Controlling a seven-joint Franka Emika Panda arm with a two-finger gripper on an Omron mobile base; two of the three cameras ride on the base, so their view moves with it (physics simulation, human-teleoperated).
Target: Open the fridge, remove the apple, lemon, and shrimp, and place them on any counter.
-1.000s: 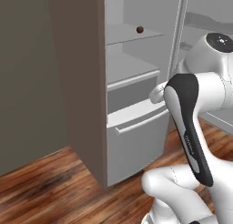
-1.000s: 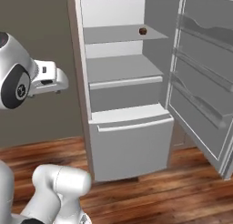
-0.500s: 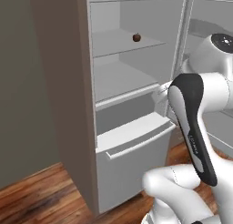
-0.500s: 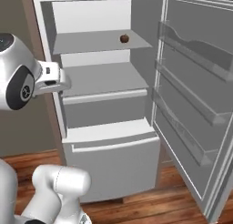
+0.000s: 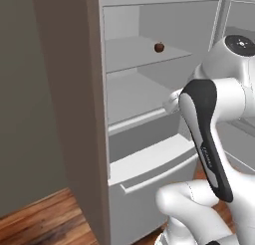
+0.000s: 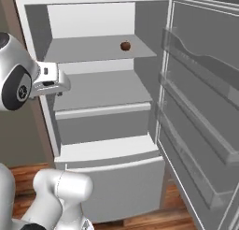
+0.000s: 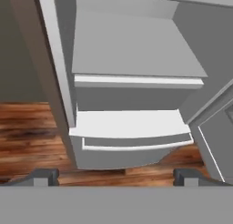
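Standing open in the left base view, the fridge [image 5: 149, 114] is showing the apple [image 5: 159, 47] sitting on its upper shelf, well above the drawer [image 5: 154, 174]. In the right base view the apple [image 6: 125, 46] is resting near that shelf's right end, beside the swung-out door [image 6: 205, 107]. In the hand view the gripper [image 7: 116, 176] is hanging with fingertips [image 7: 45, 175] spread wide, holding nothing, above the wooden floor [image 7: 32, 127].

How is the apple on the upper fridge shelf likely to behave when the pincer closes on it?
The apple is small and round, so it may roll along the flat shelf if nudged off-centre. It looks rigid, likely holding its shape under grip. Its smooth curved skin could slip between flat fingertips.
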